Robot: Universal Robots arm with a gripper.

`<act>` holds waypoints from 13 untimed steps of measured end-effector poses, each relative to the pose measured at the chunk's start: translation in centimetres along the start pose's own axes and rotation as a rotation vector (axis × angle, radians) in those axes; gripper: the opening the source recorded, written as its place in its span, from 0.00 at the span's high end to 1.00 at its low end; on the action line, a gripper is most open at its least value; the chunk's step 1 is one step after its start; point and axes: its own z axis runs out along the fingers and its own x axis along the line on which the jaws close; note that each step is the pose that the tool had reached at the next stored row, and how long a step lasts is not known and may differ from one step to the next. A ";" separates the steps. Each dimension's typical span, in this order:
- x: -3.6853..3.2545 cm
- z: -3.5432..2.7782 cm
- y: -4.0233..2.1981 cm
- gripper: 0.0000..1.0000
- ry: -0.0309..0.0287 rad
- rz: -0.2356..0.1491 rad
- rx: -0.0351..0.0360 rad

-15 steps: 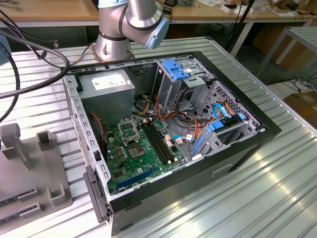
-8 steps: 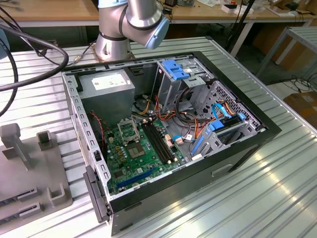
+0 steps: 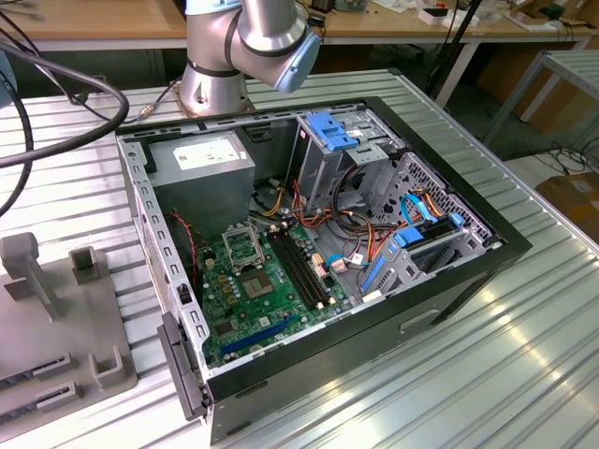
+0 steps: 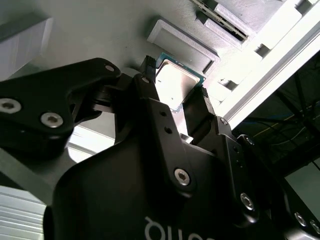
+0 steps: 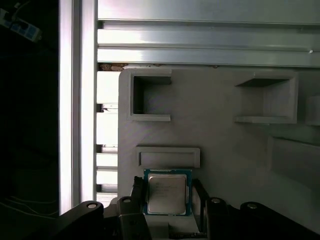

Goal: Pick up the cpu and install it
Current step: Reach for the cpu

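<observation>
The gripper (image 5: 168, 194) gripped the cpu (image 5: 167, 190), one finger against each side edge, over a grey tray (image 5: 220, 145). In the first wrist view the gripper's black body hid the cpu's near edge. A raised ridge (image 5: 168, 156) sat just beside the far edge, with bare tray beyond. Square, with no long axis, the cpu faced its silvery top to that camera, edges parallel to the ridge. An open computer case (image 3: 505, 248) stood on the slatted desk (image 3: 468, 374).
</observation>
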 end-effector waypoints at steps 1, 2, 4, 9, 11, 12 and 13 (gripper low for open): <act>0.01 -0.05 0.00 0.53 0.0003 0.000 0.0002; 0.01 -0.14 0.00 0.53 0.0006 0.000 0.0003; 0.01 -0.38 0.00 0.53 0.0001 0.000 0.0001; 0.00 -0.79 0.00 0.53 0.0001 0.000 -0.0001; 0.01 -0.80 0.00 0.53 0.0003 0.000 0.0000; 0.01 -0.82 0.00 0.53 0.0003 0.000 0.0001; 0.01 -0.82 0.00 0.53 0.0003 0.000 0.0000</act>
